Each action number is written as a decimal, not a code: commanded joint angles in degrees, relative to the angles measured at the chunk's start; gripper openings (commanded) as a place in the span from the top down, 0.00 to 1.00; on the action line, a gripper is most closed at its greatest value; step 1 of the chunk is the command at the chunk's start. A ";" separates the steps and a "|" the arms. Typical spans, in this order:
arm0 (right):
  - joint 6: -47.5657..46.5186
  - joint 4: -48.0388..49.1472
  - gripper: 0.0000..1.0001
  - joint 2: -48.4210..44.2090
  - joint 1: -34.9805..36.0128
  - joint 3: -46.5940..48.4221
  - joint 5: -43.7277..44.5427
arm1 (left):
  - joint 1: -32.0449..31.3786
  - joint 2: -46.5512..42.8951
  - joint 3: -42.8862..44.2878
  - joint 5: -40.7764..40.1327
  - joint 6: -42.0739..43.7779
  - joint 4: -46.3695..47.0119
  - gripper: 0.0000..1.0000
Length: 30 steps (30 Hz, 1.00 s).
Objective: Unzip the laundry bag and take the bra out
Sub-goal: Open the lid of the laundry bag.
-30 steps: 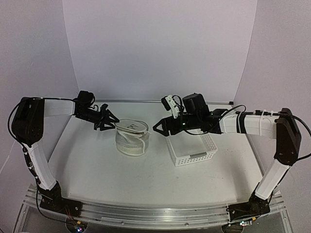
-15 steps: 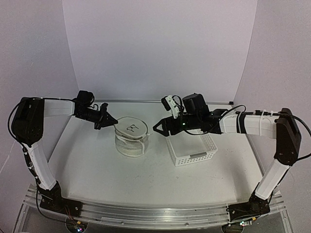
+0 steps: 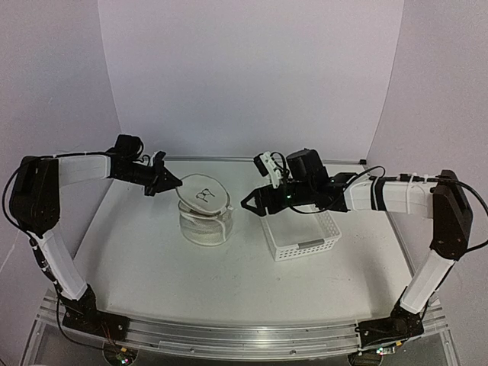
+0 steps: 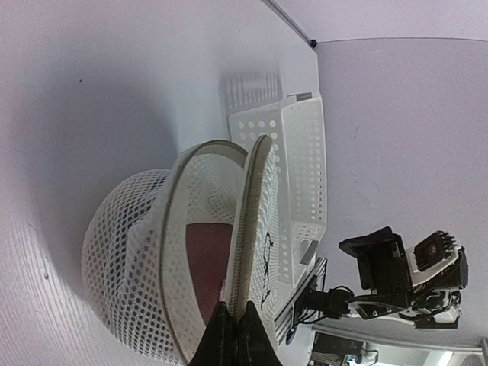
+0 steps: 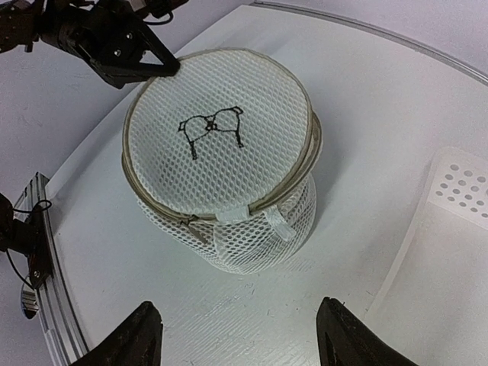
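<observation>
Operator: Where is the laundry bag?
Technician: Upright on the worktop, just left of the white lattice basket. Its lid is tilted. It is raised at the far-left rim and parted from the body along that side.
Operator: Left gripper?
Technician: Jaws closed to a pinch on the lid's rim.
Operator: Right gripper?
Technician: Jaws wide, holding nothing, hovering just right of the bag and apart from it.
Operator: The bra?
Technician: Inside the bag — only a pinkish-red patch shows through the gap under the lid.
</observation>
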 commanded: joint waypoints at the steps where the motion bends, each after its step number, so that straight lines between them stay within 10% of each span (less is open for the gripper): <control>1: 0.15 2.38 0.29 -2.15 -0.02 0.23 1.02 | 0.28 -6.12 -0.10 -1.66 3.93 1.50 1.00; 30: 0.77 3.58 0.28 -10.24 -0.02 -6.88 12.39 | -16.30 -22.94 2.31 -26.08 25.03 -3.21 1.00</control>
